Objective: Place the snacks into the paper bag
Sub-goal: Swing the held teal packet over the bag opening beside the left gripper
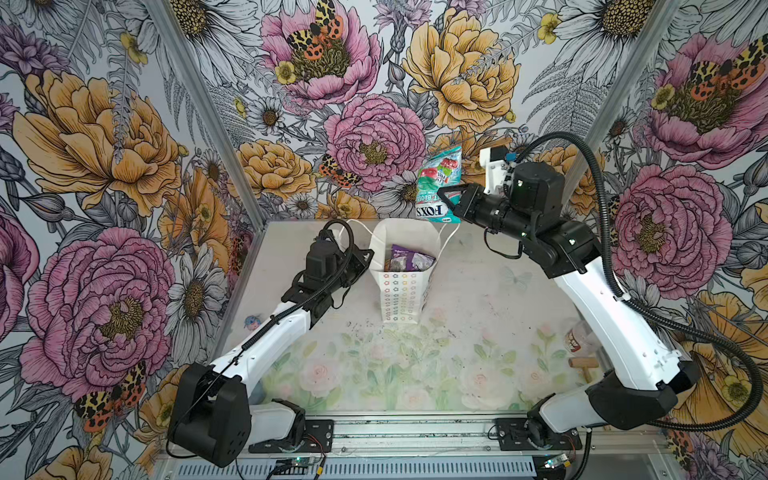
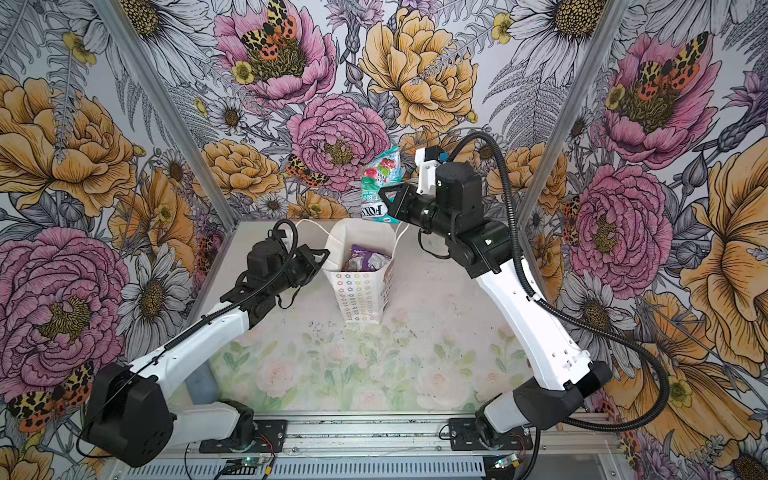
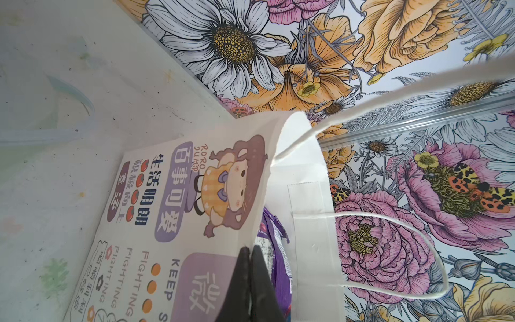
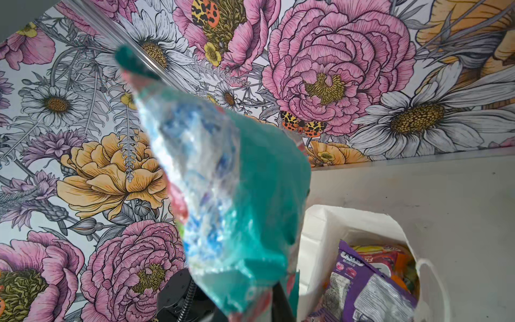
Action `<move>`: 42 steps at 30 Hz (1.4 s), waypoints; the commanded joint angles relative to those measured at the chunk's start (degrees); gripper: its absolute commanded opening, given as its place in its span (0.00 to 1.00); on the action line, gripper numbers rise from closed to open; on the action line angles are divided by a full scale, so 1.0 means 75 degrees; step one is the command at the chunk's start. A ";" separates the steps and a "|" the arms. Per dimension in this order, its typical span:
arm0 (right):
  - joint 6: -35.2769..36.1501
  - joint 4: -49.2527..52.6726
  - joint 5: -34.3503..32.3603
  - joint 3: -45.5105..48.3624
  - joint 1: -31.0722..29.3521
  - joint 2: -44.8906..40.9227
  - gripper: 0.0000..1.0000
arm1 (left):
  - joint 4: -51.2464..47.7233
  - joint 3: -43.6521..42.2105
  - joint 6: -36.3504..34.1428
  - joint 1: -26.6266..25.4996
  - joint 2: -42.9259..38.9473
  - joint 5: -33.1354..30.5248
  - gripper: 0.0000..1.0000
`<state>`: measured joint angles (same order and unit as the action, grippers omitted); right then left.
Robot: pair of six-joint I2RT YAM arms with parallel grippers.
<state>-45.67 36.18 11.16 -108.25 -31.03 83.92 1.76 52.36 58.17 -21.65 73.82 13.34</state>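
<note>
The white paper bag (image 1: 399,295) (image 2: 360,297) stands upright at the back middle of the table, mouth open. A purple snack packet (image 1: 409,258) (image 2: 366,258) (image 3: 274,251) and an orange one (image 4: 390,258) lie inside it. My left gripper (image 1: 368,254) (image 2: 324,254) (image 3: 249,252) is shut on the bag's left rim. My right gripper (image 1: 445,193) (image 2: 385,193) (image 4: 267,304) is shut on a teal FOX'S snack packet (image 1: 440,178) (image 2: 380,178) (image 4: 245,195). It holds that packet in the air, above and just behind the bag's right rim (image 4: 320,220).
At the right edge of the table, beside my right arm, stand a clear plastic cup (image 1: 577,334) and a small wooden mallet (image 1: 584,365). A small blue object (image 1: 252,322) lies at the left edge. Floral walls close off the back and both sides.
</note>
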 commanded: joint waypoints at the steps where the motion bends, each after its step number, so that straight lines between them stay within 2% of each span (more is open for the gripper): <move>1: -0.0365 -0.0850 -0.1013 0.0292 -0.0246 -0.0375 0.00 | 0.0211 -0.0030 -0.0006 -0.0090 -0.0163 -0.0197 0.00; 6: -0.0957 -0.1513 -0.1467 0.1180 -0.0533 -0.0555 0.00 | 0.0205 -0.0030 -0.0009 -0.0102 -0.0175 -0.0220 0.00; 18: -0.1175 -0.1520 -0.2120 0.1221 -0.1268 0.0350 0.00 | 0.0222 0.0001 -0.0022 -0.0113 -0.0116 -0.0177 0.00; 28: -0.1284 -0.1519 -0.2652 0.1268 -0.1522 0.0956 0.00 | 0.0240 -0.0055 -0.0022 -0.0058 -0.0151 -0.0139 0.00; 42: -0.1791 -0.1509 -0.2934 0.1921 -0.1793 0.0858 0.00 | 0.0407 -0.0143 0.0037 0.0015 -0.0128 0.0004 0.00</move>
<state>-58.11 27.70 -8.75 -94.72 -43.97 91.64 2.57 51.99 58.19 -21.89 73.82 12.97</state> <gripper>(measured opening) 0.120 0.050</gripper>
